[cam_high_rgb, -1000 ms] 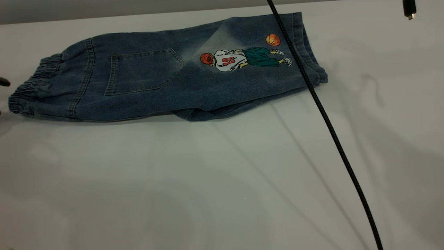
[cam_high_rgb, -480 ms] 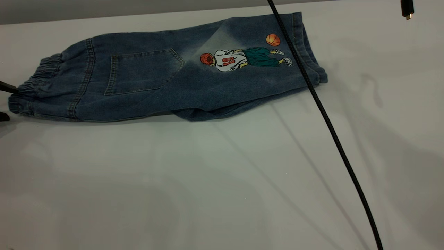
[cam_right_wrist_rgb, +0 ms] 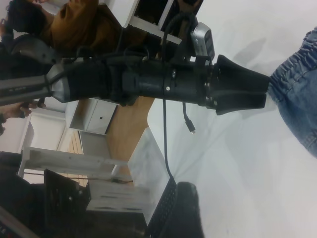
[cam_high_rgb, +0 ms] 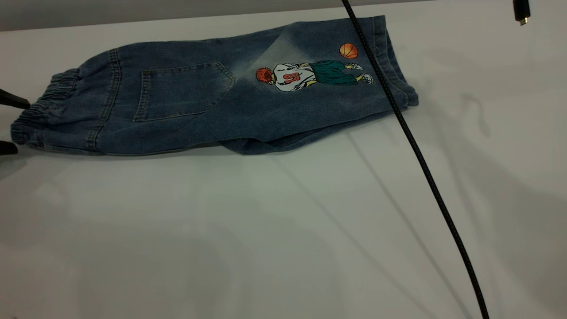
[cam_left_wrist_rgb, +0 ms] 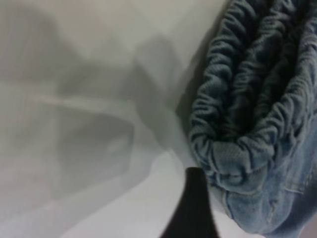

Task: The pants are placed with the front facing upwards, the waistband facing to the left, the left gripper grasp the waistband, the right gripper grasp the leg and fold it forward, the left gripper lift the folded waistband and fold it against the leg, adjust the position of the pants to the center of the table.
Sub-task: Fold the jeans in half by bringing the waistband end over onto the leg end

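The pants (cam_high_rgb: 212, 102) lie folded lengthwise across the far part of the table (cam_high_rgb: 283, 230), patch pocket and basketball-player print facing up. The gathered waistband (cam_high_rgb: 42, 110) points left and the leg (cam_high_rgb: 354, 75) points right. My left gripper (cam_high_rgb: 11, 125) stands open at the left edge, one black fingertip on each side of the waistband's end. In the left wrist view one finger (cam_left_wrist_rgb: 193, 208) sits right beside the ruffled waistband (cam_left_wrist_rgb: 237, 124). The right wrist view shows the left gripper (cam_right_wrist_rgb: 267, 90) from the side, at the waistband (cam_right_wrist_rgb: 297, 74). My right gripper (cam_right_wrist_rgb: 184, 213) is clear of the pants and outside the exterior view.
A black braided cable (cam_high_rgb: 412, 141) runs diagonally over the leg's hem and down across the table. A small black plug (cam_high_rgb: 522, 12) hangs at the top right. Beyond the table's left end are shelves and a person in a brown top (cam_right_wrist_rgb: 74, 25).
My left gripper has slid right, in from the frame's edge, and its two fingertips now straddle the waistband's end. The pants and the cable have not moved.
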{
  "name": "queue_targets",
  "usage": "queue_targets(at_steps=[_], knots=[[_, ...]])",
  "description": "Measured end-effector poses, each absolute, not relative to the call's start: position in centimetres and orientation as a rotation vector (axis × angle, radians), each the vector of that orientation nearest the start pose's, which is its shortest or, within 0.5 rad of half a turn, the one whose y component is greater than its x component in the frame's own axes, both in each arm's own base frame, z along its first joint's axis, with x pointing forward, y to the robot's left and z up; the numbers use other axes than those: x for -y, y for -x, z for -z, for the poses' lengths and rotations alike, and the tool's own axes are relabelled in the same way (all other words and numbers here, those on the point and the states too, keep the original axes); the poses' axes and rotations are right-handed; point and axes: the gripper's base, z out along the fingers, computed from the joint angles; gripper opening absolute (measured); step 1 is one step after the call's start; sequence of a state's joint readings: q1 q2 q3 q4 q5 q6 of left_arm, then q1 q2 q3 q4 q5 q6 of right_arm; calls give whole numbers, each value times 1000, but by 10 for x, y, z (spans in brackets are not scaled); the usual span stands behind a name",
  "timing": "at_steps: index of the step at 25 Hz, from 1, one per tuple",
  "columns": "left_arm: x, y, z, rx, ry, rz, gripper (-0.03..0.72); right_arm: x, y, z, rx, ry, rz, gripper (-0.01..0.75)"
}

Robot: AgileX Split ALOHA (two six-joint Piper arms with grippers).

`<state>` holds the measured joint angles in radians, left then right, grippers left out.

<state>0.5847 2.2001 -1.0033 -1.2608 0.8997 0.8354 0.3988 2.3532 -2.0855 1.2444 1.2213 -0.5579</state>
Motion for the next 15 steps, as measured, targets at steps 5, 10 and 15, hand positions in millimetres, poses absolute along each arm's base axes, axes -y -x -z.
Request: queue_targets(at_steps=[5, 10, 15], knots=[[-130, -318, -52, -2439, 1095, 1145, 610, -270, -432, -240, -2315, 696, -1629, 540], [-130, -320, -42, -2410, 1152, 1177, 610, -270, -432, -240, -2315, 696, -1629, 540], [-130, -320, -34, -2407, 1190, 1183, 594, -270, -432, -240, -2315, 695, -1628, 540]])
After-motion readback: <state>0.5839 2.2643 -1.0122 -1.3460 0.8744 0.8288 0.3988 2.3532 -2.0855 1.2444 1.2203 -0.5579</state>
